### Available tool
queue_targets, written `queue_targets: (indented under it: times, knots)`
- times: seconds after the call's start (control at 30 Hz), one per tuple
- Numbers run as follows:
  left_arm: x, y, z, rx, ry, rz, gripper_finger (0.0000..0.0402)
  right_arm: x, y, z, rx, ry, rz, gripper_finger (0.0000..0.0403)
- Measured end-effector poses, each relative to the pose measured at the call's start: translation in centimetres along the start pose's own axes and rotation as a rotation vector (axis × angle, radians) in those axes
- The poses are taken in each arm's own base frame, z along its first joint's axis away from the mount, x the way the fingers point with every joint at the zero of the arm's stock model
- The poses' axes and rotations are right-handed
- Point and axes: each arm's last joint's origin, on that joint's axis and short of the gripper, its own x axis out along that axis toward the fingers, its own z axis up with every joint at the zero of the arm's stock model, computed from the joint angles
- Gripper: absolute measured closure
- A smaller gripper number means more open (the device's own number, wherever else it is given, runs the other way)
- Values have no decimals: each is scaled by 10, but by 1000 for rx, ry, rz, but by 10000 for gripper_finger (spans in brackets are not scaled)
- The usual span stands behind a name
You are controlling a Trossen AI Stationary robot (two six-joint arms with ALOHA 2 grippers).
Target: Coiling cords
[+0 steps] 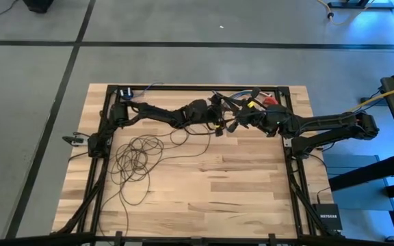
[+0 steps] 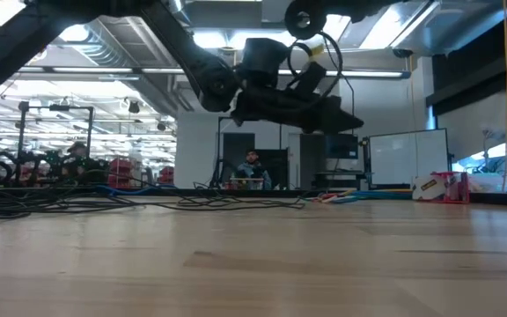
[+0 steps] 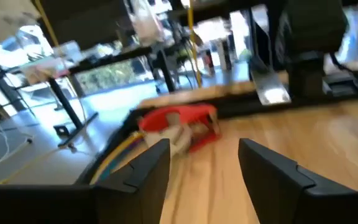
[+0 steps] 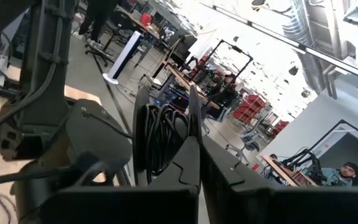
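Note:
The cords are a thin dark wire. Many loose loops (image 1: 137,156) lie on the wooden table's left half, and a strand (image 1: 183,137) runs from them toward the far middle, where both grippers meet above the table. My right gripper (image 4: 165,143) is shut near a small coil of cord (image 4: 160,134); it shows in the high view too (image 1: 241,123). My left gripper (image 3: 204,168) stands open just left of it (image 1: 223,115), with nothing between its fingers. My right gripper has a bundle of several cord turns (image 4: 159,149) beyond its two shut fingers. The fingers lie level and come from the table's right side. The coil is lifted clear of the table, and its turns stand up past the fingertips. A loop (image 2: 319,53) shows above the grippers in the low view.
A red object (image 3: 179,124) lies at the table's far right, beyond my left gripper, also seen in the high view (image 1: 271,101). A black frame (image 1: 289,137) rims the table. A multicoloured wire bundle (image 1: 241,96) lies at the far edge. People sit in the room behind.

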Motion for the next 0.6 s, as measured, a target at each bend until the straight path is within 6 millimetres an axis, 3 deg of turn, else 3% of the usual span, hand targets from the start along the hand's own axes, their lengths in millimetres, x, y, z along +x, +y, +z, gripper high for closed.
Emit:
queue_targets:
  times: [0.23, 0.6]
  knots:
    - [0, -1, 3, -5, -23, -10, 239, 0, 0, 0, -1, 1, 1, 399]
    - [0, -1, 1, 31, -10, -15, 385, 0, 0, 0, -2, 1, 2, 399]
